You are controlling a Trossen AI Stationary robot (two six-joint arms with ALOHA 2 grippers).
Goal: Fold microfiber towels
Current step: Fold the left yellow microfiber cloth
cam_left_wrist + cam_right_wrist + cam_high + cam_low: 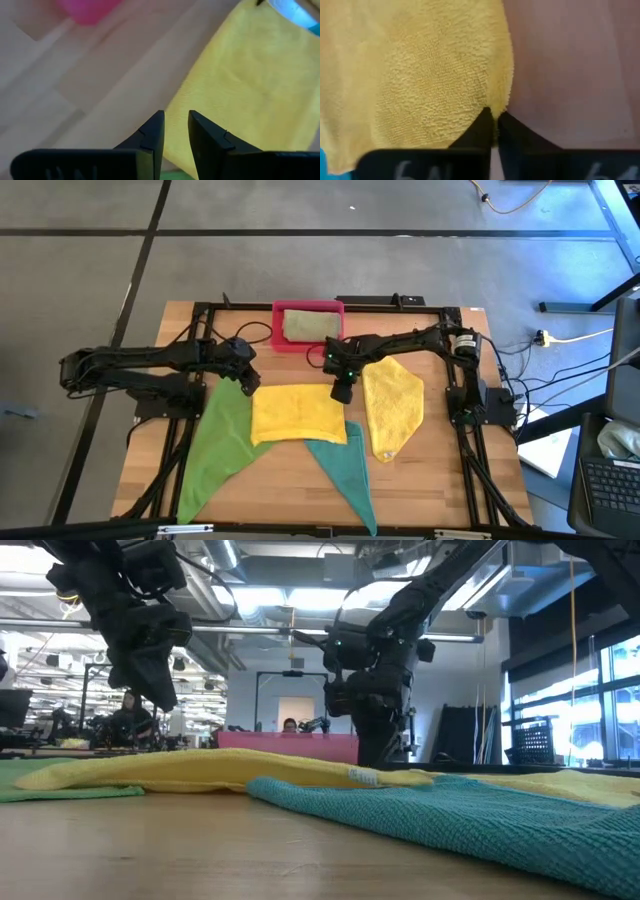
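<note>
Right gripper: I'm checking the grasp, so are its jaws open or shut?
Shut. In the right wrist view the right gripper has its jaws pinched on the edge of the yellow towel.

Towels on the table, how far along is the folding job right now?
Done: one pale olive towel lies in the pink tray. In hand: the right claw is pinched shut on the edge of the middle yellow towel; the left claw hovers over its other edge. Left: the second yellow towel, bright green towel and teal towel lie unfolded.
</note>
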